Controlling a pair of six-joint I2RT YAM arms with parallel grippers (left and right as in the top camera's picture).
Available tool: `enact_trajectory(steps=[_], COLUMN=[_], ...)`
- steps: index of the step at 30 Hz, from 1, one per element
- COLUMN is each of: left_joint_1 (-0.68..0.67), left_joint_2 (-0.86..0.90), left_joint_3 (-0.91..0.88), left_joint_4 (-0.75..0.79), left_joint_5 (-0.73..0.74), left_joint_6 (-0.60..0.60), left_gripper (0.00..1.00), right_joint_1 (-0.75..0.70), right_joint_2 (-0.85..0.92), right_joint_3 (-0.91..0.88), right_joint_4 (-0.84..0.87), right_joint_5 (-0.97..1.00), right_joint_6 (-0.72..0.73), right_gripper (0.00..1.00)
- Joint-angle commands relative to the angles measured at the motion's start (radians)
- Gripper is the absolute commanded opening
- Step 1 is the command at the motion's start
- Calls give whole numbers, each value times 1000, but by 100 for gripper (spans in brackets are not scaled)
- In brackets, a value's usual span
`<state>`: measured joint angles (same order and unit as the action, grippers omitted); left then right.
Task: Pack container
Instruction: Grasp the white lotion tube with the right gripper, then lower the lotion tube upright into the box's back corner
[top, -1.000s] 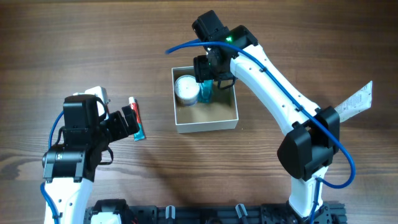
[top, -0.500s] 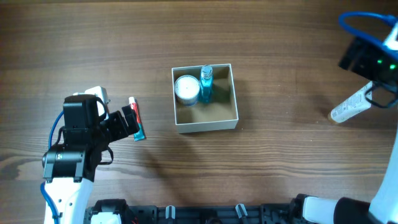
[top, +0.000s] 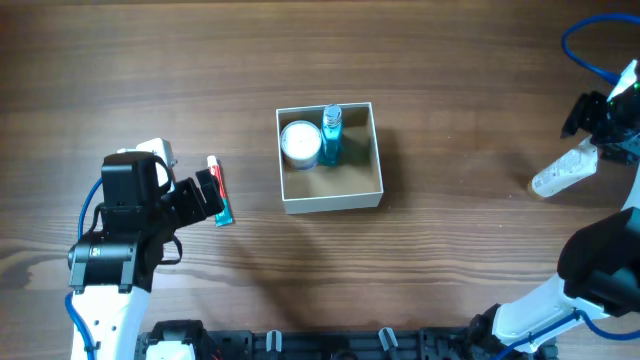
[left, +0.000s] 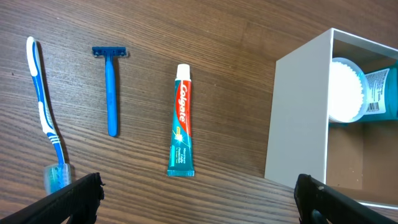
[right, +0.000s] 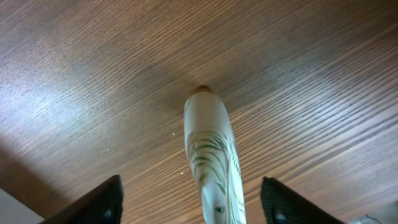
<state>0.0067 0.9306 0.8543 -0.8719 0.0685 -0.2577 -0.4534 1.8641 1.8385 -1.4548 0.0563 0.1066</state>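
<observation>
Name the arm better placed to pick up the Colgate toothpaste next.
Left. The left gripper hangs open over the Colgate toothpaste, fingers spread either side of it. The right gripper is at the far right, over a white tube, with the container in between.

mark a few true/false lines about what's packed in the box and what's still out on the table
1. The jar and blue bottle are inside the box. True.
2. The toothpaste is in the box. False: it lies on the table, beside the box.
3. The right gripper is shut on the white tube. False: its jaws are open, with the tube between them.
4. The razor lies between the toothbrush and the toothpaste. True.
</observation>
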Motion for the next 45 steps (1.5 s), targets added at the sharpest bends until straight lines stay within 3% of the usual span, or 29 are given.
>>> enact_trajectory(steps=[1,7,10,15,17,19,20,28,31,36,39,45], left_joint_1=[-5,-5,-5,-5,-5,-5,-5,-5,-5,-5,-5,-5], left_joint_2=[1,1,1,1,1,1,1,1,1,1,1,1], left_joint_3=[23,23,23,23,23,23,23,23,23,23,23,23], left_joint_4=[2,2,2,-2,-2,-2,-2,-2,-2,-2,-1,-1], left_joint_5=[4,5,4,4,4,4,4,4,4,5,5,5], left_joint_6=[-12,-12,-12,-12,-12,-12,-12,-12,-12,-13,-13,-13], left_gripper=[100,100,100,100,100,100,100,100,100,100,100,100], right_joint_1=[0,0,0,0,0,0,0,23,113,449,722,879], right_joint_2=[29,31,31,30,30,28,26,-114,-228,-299,-267,-152], right_joint_3=[-1,-140,-159,-158,-158,-158,-156,-108,-38,198,320,320], right_joint_4=[-1,85,113,119,119,119,119,102,15,-139,-129,15], right_joint_5=[-8,0,-1,-1,-1,-2,-3,-155,-188,-95,-86,-30], right_joint_6=[-3,-7,-6,-5,-6,-6,-6,-39,-53,8,93,106], right_gripper=[68,68,61,28,25,15,6,4,4,4,4,4])
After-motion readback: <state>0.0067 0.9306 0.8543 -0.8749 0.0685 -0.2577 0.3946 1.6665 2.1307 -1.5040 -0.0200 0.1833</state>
